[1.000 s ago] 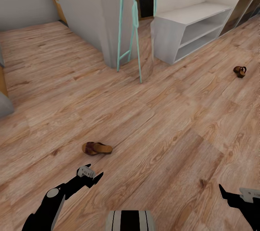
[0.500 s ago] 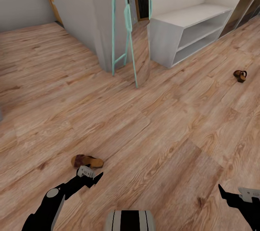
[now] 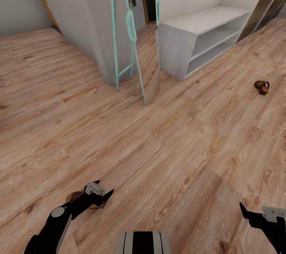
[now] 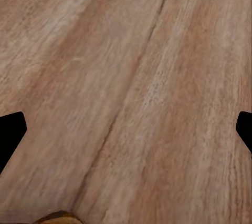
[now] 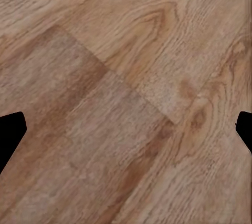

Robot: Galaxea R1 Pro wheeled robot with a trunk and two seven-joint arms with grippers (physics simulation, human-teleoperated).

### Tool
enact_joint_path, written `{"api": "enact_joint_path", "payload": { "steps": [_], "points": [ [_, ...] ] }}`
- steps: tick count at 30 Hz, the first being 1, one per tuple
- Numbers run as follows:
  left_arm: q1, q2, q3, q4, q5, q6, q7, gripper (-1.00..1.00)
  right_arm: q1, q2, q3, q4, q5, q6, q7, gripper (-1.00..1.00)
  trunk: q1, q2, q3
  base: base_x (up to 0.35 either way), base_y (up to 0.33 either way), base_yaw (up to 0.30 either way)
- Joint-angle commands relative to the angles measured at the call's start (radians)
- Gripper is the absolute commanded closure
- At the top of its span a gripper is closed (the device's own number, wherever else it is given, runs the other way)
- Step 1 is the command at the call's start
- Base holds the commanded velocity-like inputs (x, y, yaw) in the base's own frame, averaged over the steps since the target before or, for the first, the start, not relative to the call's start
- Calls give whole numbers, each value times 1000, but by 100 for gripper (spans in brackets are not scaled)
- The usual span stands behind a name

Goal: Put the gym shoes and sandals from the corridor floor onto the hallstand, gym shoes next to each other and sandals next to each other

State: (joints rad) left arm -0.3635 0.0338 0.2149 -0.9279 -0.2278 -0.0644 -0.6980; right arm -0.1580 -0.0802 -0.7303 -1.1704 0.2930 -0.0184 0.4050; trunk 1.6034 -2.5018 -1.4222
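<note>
Nothing racked yet: hallstand bare, both sandals on corridor floor; left gripper and right gripper spread, empty.

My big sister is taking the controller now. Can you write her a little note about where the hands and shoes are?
Left gripper: open, empty, hovering just over one sandal that lies on the corridor floor.
Right gripper: open, empty, above bare floor.
Second sandal: on the floor, far right, in front of the hallstand.
Done: nothing visibly on the rack's top or shelves.
Left: grab both sandals, find the two gym shoes, set each pair side by side on the rack.
</note>
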Motion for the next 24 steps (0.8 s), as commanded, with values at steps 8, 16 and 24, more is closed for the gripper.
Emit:
{"api": "enact_joint_path", "payload": {
  "steps": [8,16,24],
  "points": [
    [0,0,0,0,-1,0,0,-100,0,2,0,0,0,0,0,-100,0,0,5,315,-122,-235],
    [0,0,-1,0,-1,0,1,-100,0,2,0,0,0,0,-1,-100,0,0,11,305,-158,-249],
    [0,0,-2,1,-1,0,1,-100,0,2,1,0,0,0,-1,-100,0,0,12,293,-177,-79]
  ]
}}
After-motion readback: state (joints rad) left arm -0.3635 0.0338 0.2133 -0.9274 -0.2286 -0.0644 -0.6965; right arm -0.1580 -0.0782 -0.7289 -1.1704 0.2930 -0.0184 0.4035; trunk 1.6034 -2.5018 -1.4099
